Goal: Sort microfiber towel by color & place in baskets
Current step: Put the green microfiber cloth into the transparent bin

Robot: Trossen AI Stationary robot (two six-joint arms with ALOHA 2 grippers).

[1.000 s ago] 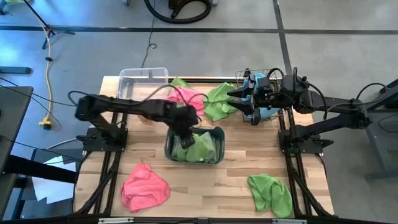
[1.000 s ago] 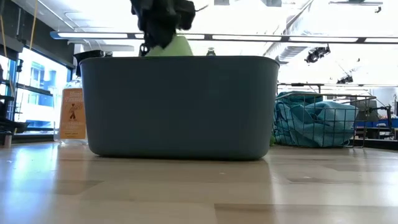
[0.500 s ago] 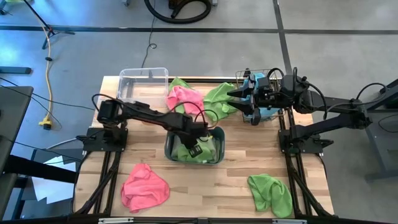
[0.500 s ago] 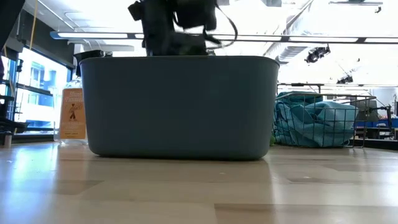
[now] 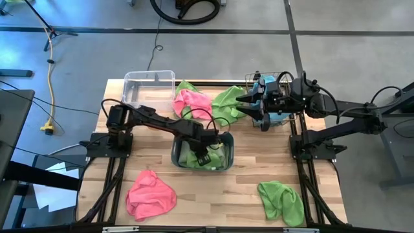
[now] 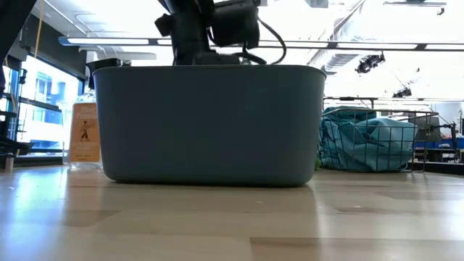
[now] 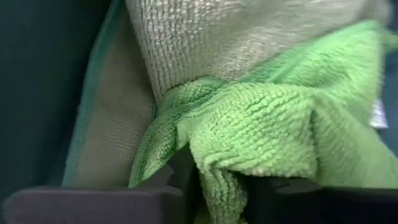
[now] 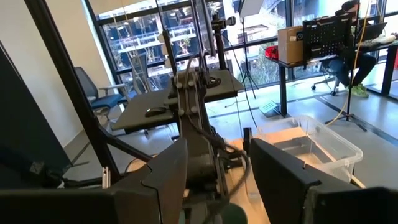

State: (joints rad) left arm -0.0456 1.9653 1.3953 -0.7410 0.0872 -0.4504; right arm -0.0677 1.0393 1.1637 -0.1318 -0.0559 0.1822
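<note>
High view, left pincer: the left pincer (image 5: 205, 154) is down inside the grey-blue tub (image 5: 226, 138) at the counter's middle, on green towels (image 5: 215, 153) already lying there.
High view, right pincer: the right pincer (image 5: 248, 105) waits over the far right of the counter (image 5: 246, 189), beside the wire-mesh basket (image 5: 253, 77); its fingers stand partly apart and hold nothing.
High view, progress: green is partly sorted. Not yet sorted: a pink towel (image 5: 192, 103) and a green towel (image 5: 228, 103) just beyond the tub, a second pink towel (image 5: 151, 193) and a second green towel (image 5: 282, 201) at the counter's near edge, well apart from either pincer. The clear bin (image 5: 149, 85) looks empty, so pink seems untouched.
Low view: the tub's wall hides the left pincer's fingers; only the arm's wrist (image 6: 217, 25) shows above the rim. To one side, the wire-mesh basket holds blue towels (image 6: 366, 141). The clear bin stands behind the tub.
Left wrist view: green cloth (image 7: 261, 130) lies between the fingers (image 7: 93, 205), right against the camera. I cannot tell whether it is gripped or just let go.
Right wrist view: the fingers (image 8: 165, 177) stand apart; the clear bin lies ahead of them.
In the way: nothing blocks the loose towels.
</note>
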